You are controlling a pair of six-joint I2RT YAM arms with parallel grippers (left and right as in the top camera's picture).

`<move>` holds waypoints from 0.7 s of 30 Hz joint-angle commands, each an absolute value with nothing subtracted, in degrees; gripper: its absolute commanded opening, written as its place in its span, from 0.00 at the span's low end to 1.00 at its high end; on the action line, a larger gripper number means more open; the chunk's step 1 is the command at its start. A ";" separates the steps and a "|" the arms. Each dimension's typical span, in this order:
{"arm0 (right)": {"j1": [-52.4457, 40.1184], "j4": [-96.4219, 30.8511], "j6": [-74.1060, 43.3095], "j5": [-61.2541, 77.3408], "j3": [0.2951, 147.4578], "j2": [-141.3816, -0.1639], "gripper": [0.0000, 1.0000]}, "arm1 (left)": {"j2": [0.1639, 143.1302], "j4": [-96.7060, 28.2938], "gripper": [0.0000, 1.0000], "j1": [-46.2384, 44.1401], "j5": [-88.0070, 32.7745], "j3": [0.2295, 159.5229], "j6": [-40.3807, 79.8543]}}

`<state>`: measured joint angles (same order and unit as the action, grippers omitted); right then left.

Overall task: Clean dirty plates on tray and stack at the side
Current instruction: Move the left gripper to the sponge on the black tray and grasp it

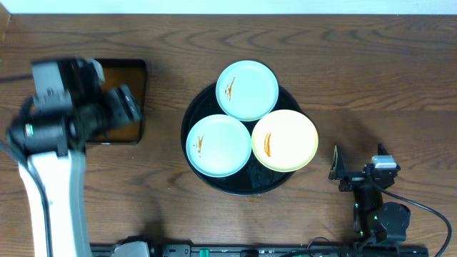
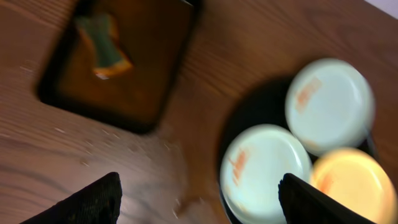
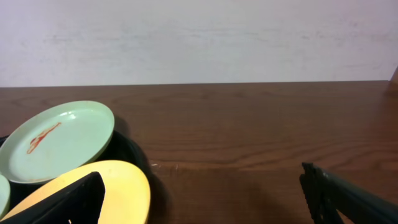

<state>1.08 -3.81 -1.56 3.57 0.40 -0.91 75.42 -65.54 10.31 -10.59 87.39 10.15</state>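
The round black tray [image 1: 194, 113] sits at the table's centre and holds three plates with orange-red smears: a mint-blue one [image 1: 247, 89] at the back, a mint-blue one [image 1: 218, 145] at front left, and a pale yellow one [image 1: 284, 140] at front right. My left gripper [image 1: 120, 107] is open and empty, hovering over the rectangular tray, left of the plates. In the left wrist view its fingers [image 2: 199, 205] frame the table, with the plates [image 2: 264, 171] to the right. My right gripper [image 1: 357, 168] is open and empty, right of the yellow plate [image 3: 118, 186].
A rectangular black tray [image 1: 136, 78] with a brownish inside lies at the left and holds a green-and-orange sponge [image 2: 102, 43]. In the right wrist view a pale wall [image 3: 199, 37] runs behind the table's far edge.
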 commanded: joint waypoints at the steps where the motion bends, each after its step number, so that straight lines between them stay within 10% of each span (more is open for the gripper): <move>1: 2.59 -4.08 -2.31 3.46 0.36 -0.75 0.99 | 85.06 -62.59 0.81 15.92 -3.60 91.05 9.65; 21: 2.59 -4.08 -2.31 3.46 0.36 -0.75 0.99 | 115.92 -38.61 0.80 21.54 -1.52 90.98 11.66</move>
<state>1.08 -3.81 -1.56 3.57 0.40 -0.97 113.08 -40.38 21.30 -4.03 90.45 10.92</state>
